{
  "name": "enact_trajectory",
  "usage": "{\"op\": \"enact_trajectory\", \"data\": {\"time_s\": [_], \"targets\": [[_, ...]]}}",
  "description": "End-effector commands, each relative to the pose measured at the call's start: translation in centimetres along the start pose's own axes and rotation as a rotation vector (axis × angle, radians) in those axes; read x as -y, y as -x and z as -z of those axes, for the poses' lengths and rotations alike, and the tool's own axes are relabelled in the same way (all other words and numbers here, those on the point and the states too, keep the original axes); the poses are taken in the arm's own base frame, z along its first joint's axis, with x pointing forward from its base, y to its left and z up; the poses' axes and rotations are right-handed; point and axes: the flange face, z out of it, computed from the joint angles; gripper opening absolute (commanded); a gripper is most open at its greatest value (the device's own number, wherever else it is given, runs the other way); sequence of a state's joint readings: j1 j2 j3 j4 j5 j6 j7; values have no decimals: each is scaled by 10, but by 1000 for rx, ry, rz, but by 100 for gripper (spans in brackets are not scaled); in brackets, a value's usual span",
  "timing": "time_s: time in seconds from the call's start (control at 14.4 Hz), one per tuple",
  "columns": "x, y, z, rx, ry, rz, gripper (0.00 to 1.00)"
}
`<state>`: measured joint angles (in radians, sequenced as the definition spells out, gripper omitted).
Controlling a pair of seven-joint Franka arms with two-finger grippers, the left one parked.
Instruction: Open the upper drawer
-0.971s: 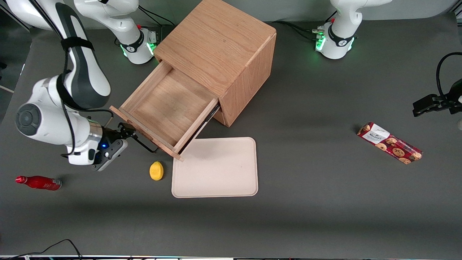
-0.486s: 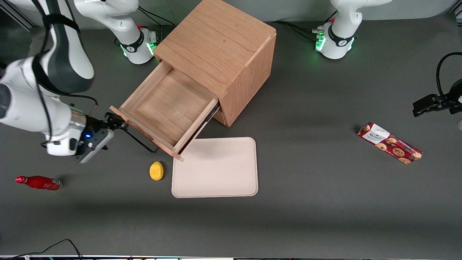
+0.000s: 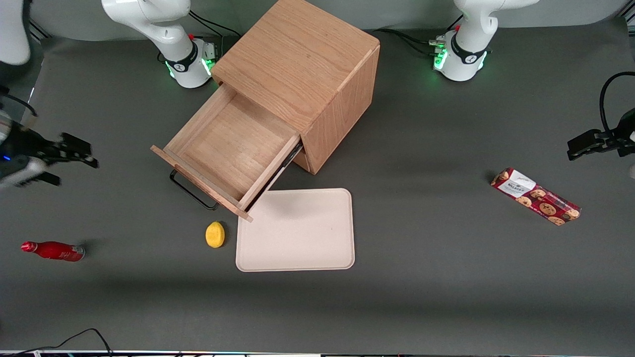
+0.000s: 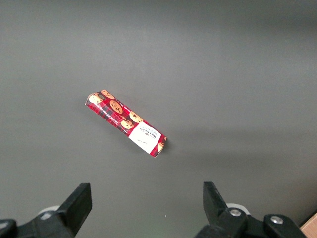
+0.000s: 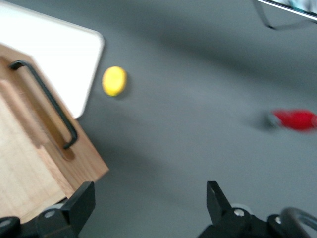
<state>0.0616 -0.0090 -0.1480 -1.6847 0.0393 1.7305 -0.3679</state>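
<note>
The upper drawer (image 3: 228, 148) of the wooden cabinet (image 3: 302, 64) stands pulled far out, its light oak tray bare inside. Its thin black bar handle (image 3: 191, 191) hangs free on the drawer front (image 5: 59, 144); the same handle (image 5: 47, 101) shows in the right wrist view. My gripper (image 3: 74, 158) is open with nothing between its fingers, well away from the handle toward the working arm's end of the table, over bare mat. In the right wrist view the gripper (image 5: 148, 203) spreads over grey table beside the drawer's corner.
A cream tray (image 3: 296, 229) lies nearer the front camera than the drawer, with a yellow lemon (image 3: 215, 234) beside it. A red bottle (image 3: 53, 251) lies toward the working arm's end. A red cookie box (image 3: 536, 196) rests toward the parked arm's end.
My gripper let go of the black handle and drew away from the drawer toward the working arm's end of the table. The drawer stayed pulled out.
</note>
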Motion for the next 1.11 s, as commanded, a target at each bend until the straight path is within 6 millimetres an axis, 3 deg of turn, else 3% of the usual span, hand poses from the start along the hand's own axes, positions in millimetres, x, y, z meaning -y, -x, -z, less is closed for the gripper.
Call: {"op": "enact_trajectory", "data": {"time_s": [0.0,0.21,0.49,1.04], "targets": [[34,14,23,31,108,-98,100],[52,22,39,25,110,-217,100],[59,39,51,60,75,-284,100],[61,41,40,73,-9,-429,100]]}}
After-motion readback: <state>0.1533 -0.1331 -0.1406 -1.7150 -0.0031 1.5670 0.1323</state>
